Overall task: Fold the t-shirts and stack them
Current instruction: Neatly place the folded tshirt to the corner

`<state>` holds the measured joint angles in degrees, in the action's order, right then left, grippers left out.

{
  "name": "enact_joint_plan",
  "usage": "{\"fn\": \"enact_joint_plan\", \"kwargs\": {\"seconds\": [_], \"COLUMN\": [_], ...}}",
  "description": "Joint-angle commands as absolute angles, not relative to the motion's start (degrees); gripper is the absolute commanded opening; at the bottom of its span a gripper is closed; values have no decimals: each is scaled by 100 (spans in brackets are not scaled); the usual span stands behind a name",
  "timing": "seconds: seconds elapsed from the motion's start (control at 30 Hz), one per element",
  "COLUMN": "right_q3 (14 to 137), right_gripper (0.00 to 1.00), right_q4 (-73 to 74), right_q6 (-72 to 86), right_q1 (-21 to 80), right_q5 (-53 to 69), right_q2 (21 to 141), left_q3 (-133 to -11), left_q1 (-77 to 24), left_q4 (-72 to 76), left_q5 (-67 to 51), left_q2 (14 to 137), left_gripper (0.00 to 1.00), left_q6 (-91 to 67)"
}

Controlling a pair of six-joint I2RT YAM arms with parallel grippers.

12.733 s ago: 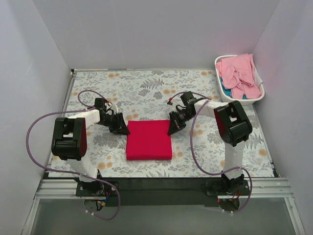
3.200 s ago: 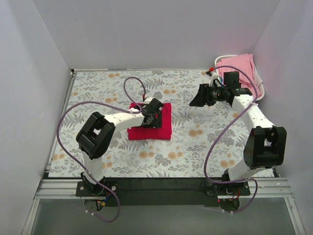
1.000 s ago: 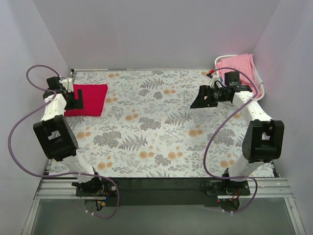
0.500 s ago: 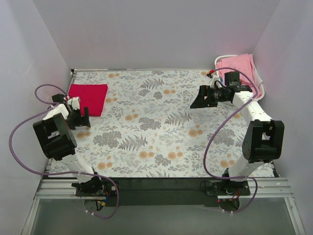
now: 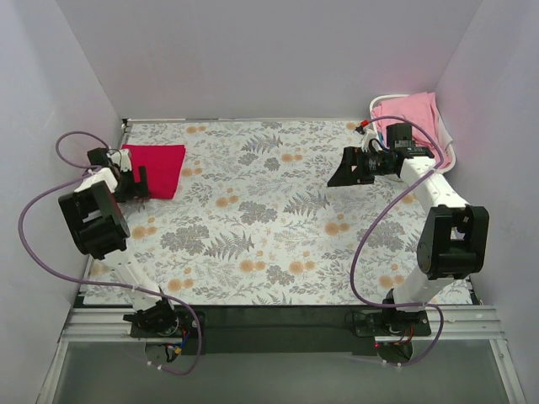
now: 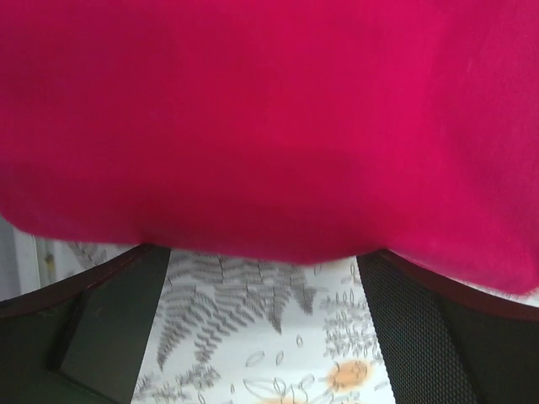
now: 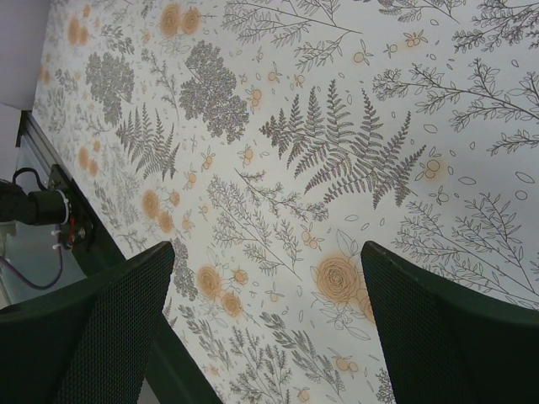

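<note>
Both stretched far forward; left fingers (image 6: 105, 332) gape empty beside the red t-shirt (image 5: 157, 168); right fingers (image 7: 93, 337) wide, empty, held aloft.

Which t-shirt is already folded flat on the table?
The crimson red t-shirt, a neat rectangle at the far left of the table; the pink t-shirts are a crumpled heap at the far right.
</note>
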<state>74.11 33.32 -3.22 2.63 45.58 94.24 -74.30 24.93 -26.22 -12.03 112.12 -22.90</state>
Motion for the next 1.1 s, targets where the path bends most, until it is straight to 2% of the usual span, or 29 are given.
{"fn": "enact_joint_plan", "kwargs": {"seconds": [0.0,0.4,1.07], "right_q3": [7400,7462,7462], "right_gripper": [98,98,98], "right_q4": [3296,3296,3278], "right_q6": [-387,-369,-387], "right_q1": [246,246,246], "right_q5": [4711,4720,4737], "right_q2": [9527,9747,9905], "left_q3": [-7488,-8339,-10001], "left_q1": [2408,2145,1767], "left_q4": [-2795,-2900,-3102], "left_q5": [-1476,-1529,-1230], "left_q2": [11891,12594,13772], "left_gripper": [93,93,92], "left_q6": [-2601,-3296,-3393]}}
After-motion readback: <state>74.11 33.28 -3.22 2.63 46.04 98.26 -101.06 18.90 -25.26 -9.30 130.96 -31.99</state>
